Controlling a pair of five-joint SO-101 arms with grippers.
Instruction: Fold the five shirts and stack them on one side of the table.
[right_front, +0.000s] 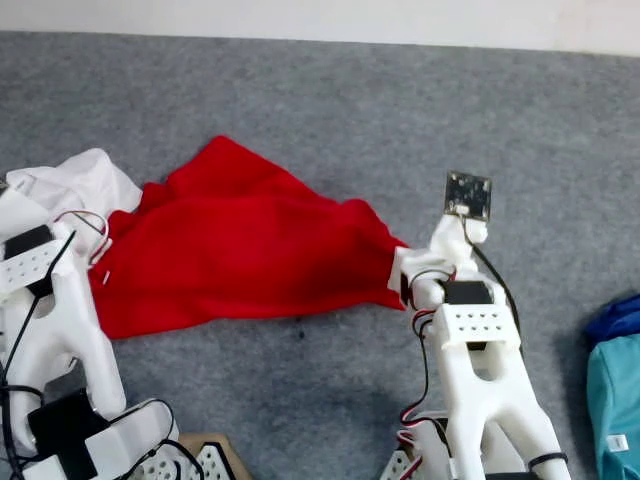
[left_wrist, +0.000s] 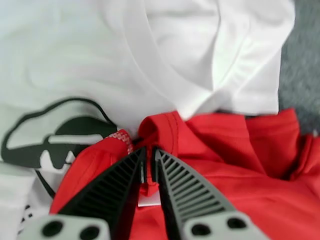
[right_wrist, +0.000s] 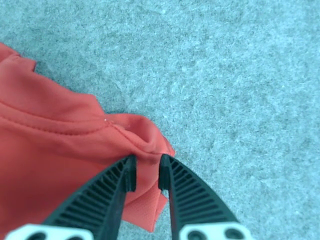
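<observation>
A red shirt (right_front: 240, 255) lies spread across the middle of the grey table. My left gripper (left_wrist: 149, 159) is shut on the red shirt's (left_wrist: 225, 165) collar edge at its left end, over a white shirt (left_wrist: 125, 60) with a black print. That white shirt (right_front: 75, 185) lies bunched at the far left of the table. At the red shirt's right corner, my right gripper (right_wrist: 146, 172) is part open at a hem fold of the red shirt (right_wrist: 60, 160). The right arm (right_front: 470, 330) stands just right of the red cloth.
Blue and teal shirts (right_front: 615, 380) lie at the table's right edge. A brown object (right_front: 210, 455) sits by the arm bases at the front. Bare grey table (right_front: 350, 110) stretches behind and to the right of the red shirt.
</observation>
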